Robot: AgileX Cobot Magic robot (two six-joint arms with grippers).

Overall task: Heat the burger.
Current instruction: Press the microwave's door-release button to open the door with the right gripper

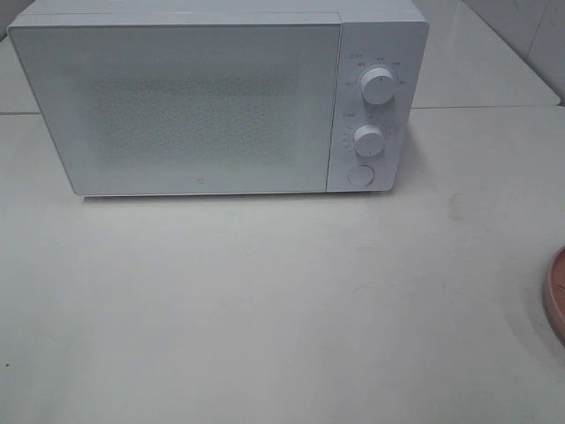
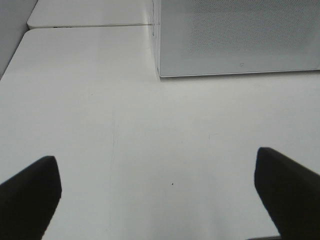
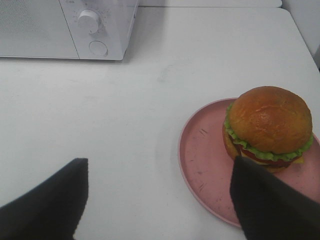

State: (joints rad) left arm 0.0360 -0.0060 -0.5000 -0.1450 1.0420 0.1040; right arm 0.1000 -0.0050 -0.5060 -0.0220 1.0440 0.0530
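Note:
The burger (image 3: 268, 127), golden-brown bun over a green lettuce frill, sits on a pink plate (image 3: 205, 160) in the right wrist view. My right gripper (image 3: 157, 197) is open above the table, one finger (image 3: 270, 207) close beside the burger, nothing between the fingers. In the left wrist view my left gripper (image 2: 157, 192) hangs wide open over bare table in front of the white microwave (image 2: 235, 37). From the high camera the microwave (image 1: 212, 102) stands at the back with its door shut, and only the plate's edge (image 1: 556, 296) shows at the right border. Neither gripper appears there.
The microwave has two knobs (image 1: 378, 86) (image 1: 368, 139) and a round button (image 1: 359, 175) on its right panel. A seam between table tops (image 1: 485, 107) runs behind it. White table (image 1: 265, 300) stretches in front of the microwave.

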